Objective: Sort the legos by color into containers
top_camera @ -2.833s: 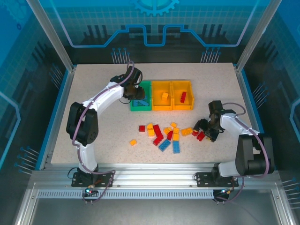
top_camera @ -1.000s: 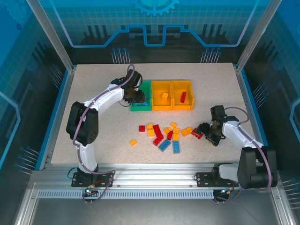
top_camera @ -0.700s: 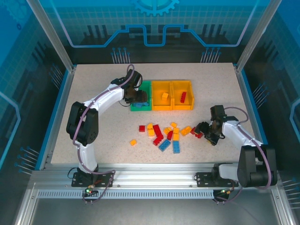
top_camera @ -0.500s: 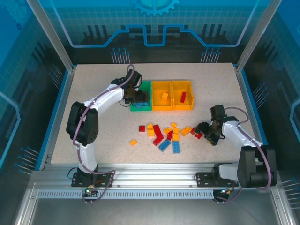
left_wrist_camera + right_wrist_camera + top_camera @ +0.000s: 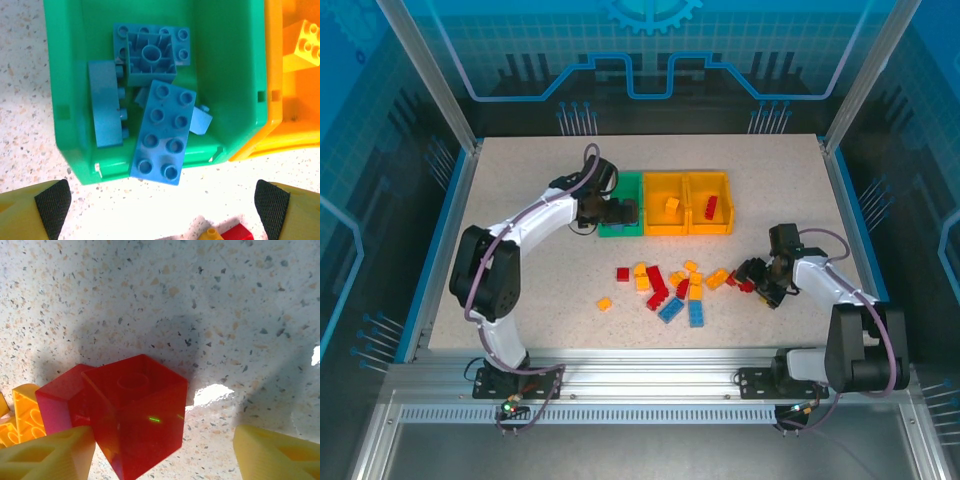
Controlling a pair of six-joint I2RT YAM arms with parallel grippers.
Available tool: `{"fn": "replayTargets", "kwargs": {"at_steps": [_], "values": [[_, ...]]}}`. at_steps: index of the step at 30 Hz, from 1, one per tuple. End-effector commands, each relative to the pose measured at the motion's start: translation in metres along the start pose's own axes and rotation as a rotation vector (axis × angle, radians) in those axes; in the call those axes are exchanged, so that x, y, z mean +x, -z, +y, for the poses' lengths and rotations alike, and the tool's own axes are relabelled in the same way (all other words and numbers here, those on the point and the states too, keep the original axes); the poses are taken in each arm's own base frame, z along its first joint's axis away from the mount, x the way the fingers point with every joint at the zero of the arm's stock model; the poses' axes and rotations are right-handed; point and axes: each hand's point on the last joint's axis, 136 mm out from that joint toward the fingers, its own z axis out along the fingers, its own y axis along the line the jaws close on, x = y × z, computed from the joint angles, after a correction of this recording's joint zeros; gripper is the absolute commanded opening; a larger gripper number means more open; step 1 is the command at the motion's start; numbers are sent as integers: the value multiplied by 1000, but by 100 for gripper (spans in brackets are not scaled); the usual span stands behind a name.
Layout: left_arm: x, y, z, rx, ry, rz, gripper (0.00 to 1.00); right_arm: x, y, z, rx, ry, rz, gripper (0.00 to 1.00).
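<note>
1. The left tool (image 5: 162, 207) is standing spread wide with nothing between its fingers (image 5: 52, 202). A second ago it was pressed together, so we are reading this as a release just made.
2. Just ahead of that tool, the long blue brick (image 5: 164, 131) is lying tilted in the green tray (image 5: 225, 65). It is resting on the other blue bricks (image 5: 150, 57), and its near end appears to be propped on the tray's near wall. We are counting it as sorted, though it is sitting high and could tip out if knocked.
3. Off to the same tool's right, the middle orange tray (image 5: 665, 231) is holding a yellow brick (image 5: 671, 204). The far orange tray (image 5: 710, 231) is holding a sorted red brick (image 5: 711, 207).
4. Between the two tools, nearer the right one, the loose legos (image 5: 670, 285) are lying mixed on the table (image 5: 520, 180). We are judging most of the sorting as not yet done.
5. The right tool (image 5: 162, 445) has barely shifted. It is hanging low, spread around a loose red brick (image 5: 135, 415) that is touching one finger and standing clear of the other. It is not pinching yet.
6. We are expecting the left tool to be free for another blue brick.
</note>
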Motion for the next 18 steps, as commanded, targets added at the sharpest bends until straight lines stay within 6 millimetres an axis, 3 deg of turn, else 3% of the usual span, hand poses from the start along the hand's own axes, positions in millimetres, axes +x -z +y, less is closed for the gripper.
{"fn": "replayTargets", "kwargs": {"at_steps": [1, 5, 11, 18], "values": [[10, 4, 0, 36, 50, 18, 97, -6, -1, 1, -11, -39, -8, 73], [22, -3, -3, 68, 78, 45, 89, -7, -6, 3, -19, -55, 4, 72], [28, -14, -23, 145, 96, 78, 56, -9, -3, 4, -12, -56, -2, 71], [19, -37, -34, 162, 128, 96, 49, -7, -2, -2, 6, -55, -2, 71]]}}
